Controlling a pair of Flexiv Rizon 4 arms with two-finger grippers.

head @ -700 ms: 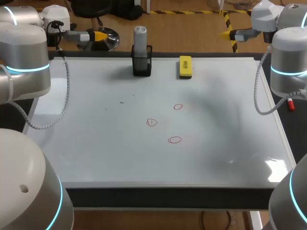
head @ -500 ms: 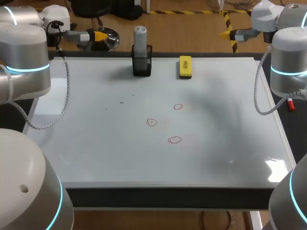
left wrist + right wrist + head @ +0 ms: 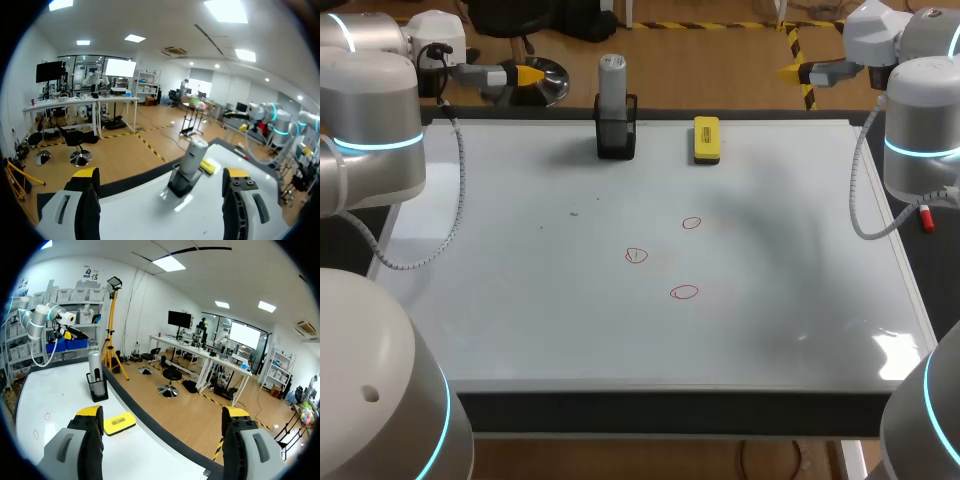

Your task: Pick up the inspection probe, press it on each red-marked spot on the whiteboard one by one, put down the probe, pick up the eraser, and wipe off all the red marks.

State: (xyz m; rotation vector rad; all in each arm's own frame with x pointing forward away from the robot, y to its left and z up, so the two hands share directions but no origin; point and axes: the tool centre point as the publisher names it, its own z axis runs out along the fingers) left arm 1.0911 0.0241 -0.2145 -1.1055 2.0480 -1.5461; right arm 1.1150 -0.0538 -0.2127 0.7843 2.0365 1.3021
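Overhead, the flat white whiteboard [image 3: 620, 340] spans the table. The left gripper [image 3: 160, 173] and right gripper [image 3: 162, 412] hang past its far edge, fingers spread wide, holding nothing. The grey cylindrical inspection probe [image 3: 611, 85] stands upright in a black holder [image 3: 616, 137] at that edge, near the yellow block eraser [image 3: 706, 139]. Three small red circles [image 3: 684, 292] sit mid-board.

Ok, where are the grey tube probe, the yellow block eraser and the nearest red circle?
grey cylindrical probe [image 3: 611, 85]: head view, upper shaft.
yellow rectangular eraser [image 3: 706, 138]: head view, top face centre.
nearest red circle mark [image 3: 684, 292]: head view, middle of the ring.
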